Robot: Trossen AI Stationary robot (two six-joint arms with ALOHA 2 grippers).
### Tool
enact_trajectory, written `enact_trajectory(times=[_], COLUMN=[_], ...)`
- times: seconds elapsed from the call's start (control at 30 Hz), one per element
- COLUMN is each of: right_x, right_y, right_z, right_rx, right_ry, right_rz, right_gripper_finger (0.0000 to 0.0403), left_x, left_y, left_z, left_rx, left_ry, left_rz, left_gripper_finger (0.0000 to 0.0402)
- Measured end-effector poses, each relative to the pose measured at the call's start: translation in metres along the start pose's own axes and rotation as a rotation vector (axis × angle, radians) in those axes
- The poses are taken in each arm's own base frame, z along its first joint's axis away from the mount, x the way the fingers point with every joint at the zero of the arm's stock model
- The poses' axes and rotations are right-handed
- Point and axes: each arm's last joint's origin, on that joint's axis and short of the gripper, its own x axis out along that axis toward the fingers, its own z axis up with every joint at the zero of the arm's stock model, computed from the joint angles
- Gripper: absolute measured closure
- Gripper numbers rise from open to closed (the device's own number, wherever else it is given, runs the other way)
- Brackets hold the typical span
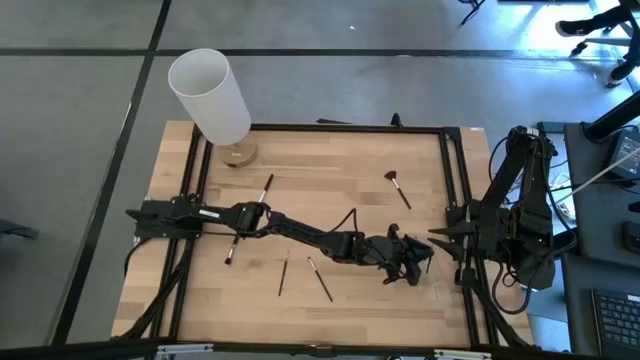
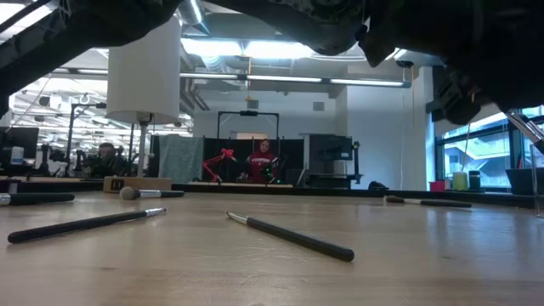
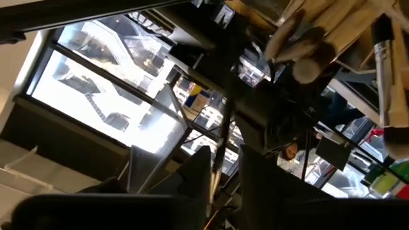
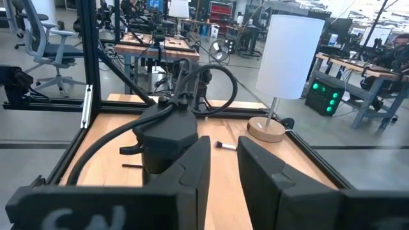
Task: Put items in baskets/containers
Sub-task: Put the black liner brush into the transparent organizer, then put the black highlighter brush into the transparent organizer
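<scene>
While several brushes (image 1: 318,277) lie loose on the table (image 1: 300,170), the left gripper (image 1: 412,262) hangs over the clear container (image 1: 436,291); whether its fingers grip anything, I cannot tell. Most sorting remains.

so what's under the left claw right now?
The left claw hangs over the table's right front. Faint glints of a clear container show beside it; whatever lies directly beneath is covered by the claw.

Thin dark makeup brushes (image 1: 319,278) scattered flat on wood, flared-head brush (image 1: 397,186) apart
</scene>
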Motion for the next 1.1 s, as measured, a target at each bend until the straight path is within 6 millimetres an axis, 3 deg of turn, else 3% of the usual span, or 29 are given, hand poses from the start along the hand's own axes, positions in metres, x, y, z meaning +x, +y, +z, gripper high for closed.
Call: enact_trajectory(times=[0.17,0.33,0.47,0.6,0.73,0.93,1.1], right_x=[0.0,0.0,0.0,0.0,0.0,0.0,0.0], right_y=[0.0,0.0,0.0,0.0,-0.001,-0.004,-0.005], right_z=[0.0,0.0,0.0,-0.001,-0.003,-0.005,-0.005], right_rx=[0.0,0.0,0.0,-0.013,-0.035,-0.015,-0.016], right_ry=[0.001,0.001,0.001,0.003,0.006,0.026,0.026], right_rz=[0.002,0.002,0.002,0.001,0.0,0.028,0.029], right_gripper_finger=[0.0322,0.0322,0.0322,0.0322,0.0322,0.0322,0.0322], left_x=[0.0,0.0,-0.003,-0.005,-0.004,-0.018,-0.031], left_y=[0.001,0.004,0.011,0.007,-0.013,-0.051,-0.11], left_z=[-0.001,-0.009,-0.024,-0.044,-0.074,-0.128,-0.18], left_rx=[-0.014,-0.164,-0.423,-0.712,-0.959,-1.397,-1.822], left_ry=[0.013,0.097,0.24,0.337,0.352,0.167,-0.079], left_rz=[0.008,0.043,0.101,0.018,-0.143,-0.379,-0.571], left_gripper_finger=[0.0288,0.0265,0.0261,0.027,0.0285,0.0307,0.0318])
